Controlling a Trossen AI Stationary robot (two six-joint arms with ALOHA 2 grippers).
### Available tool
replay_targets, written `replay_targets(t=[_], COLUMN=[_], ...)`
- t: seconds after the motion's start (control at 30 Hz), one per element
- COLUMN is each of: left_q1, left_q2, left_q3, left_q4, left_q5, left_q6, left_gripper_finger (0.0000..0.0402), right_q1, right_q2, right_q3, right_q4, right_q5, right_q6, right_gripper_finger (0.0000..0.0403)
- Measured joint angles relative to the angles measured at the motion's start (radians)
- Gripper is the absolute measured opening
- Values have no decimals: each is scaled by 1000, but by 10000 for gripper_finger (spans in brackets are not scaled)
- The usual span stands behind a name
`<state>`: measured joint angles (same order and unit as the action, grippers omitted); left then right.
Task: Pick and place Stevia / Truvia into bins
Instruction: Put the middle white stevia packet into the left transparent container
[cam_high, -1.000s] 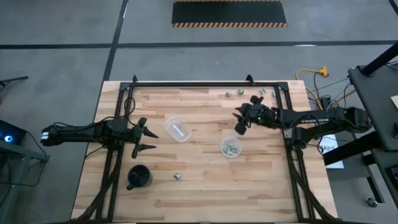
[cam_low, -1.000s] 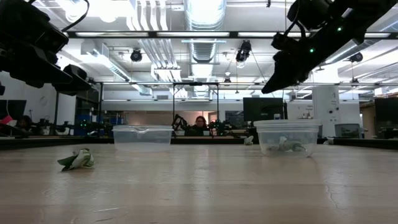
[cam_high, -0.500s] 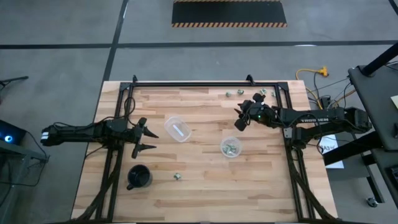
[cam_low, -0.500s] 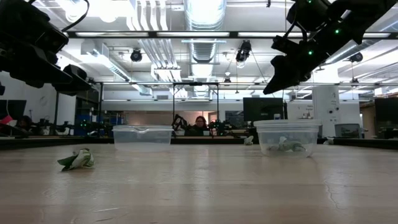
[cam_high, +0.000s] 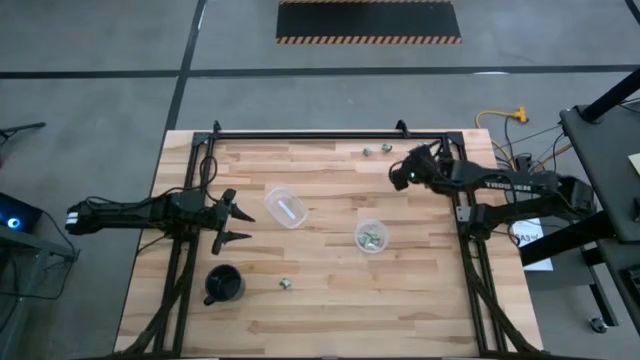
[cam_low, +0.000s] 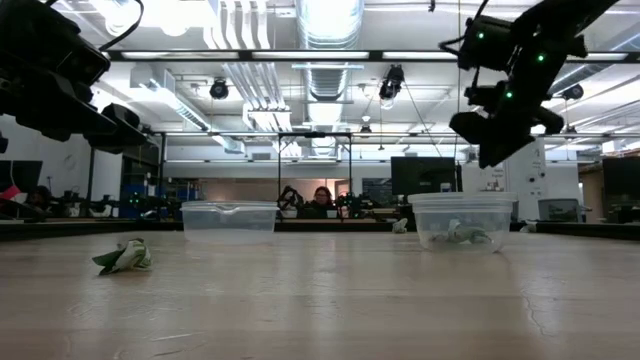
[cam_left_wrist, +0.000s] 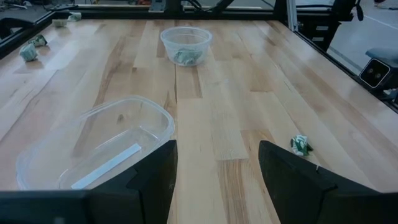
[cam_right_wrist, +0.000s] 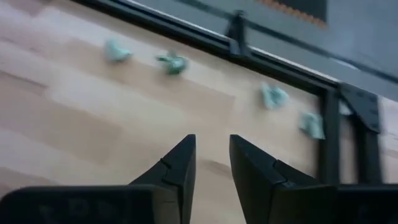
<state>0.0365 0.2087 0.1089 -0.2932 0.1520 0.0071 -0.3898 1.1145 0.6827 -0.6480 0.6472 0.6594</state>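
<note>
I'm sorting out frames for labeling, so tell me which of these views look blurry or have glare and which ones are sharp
Right wrist view: motion-blurred, the packets smeared beyond the right gripper. Low view: bright ceiling lights glare, leaving the arms as silhouettes; the near packet is soft. Left wrist view: sharp, the clear bin crisp. High view: evenly lit, sharp.

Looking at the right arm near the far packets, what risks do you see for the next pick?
The right gripper has its jaws only narrowly apart, so it may push a packet instead of straddling it. Two packets lie close to the black frame rail, where fingers could strike.
</note>
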Motion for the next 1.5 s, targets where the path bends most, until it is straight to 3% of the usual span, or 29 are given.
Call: replay_targets(t=[0.1,0.3,0.6,0.77,1.33,1.5], left_q1=[0,0,0,0,0,0], left_q2=[-1,-1,-1,-1,-1,-1], left_q3=[0,0,0,0,0,0], left_q4=[0,0,0,-2,0,0], left_q5=[0,0,0,0,0,0], left_q6=[0,0,0,0,0,0], left_gripper_finger=[209,209,209,209,209,209], right_q1=[-75,-239,-470,-478,-474,-475], right_q2=[0,0,0,13,138,137], right_q3=[38,88,100,126,214,242], right_q4=[-53,-52,-98,-118,-122,-124], right_q5=[-39,-248,-335,-380,-372,-438], right_q6=[-36,-158,-259,-271,-260,-261], right_gripper_finger=[87,93,93,95,97,89])
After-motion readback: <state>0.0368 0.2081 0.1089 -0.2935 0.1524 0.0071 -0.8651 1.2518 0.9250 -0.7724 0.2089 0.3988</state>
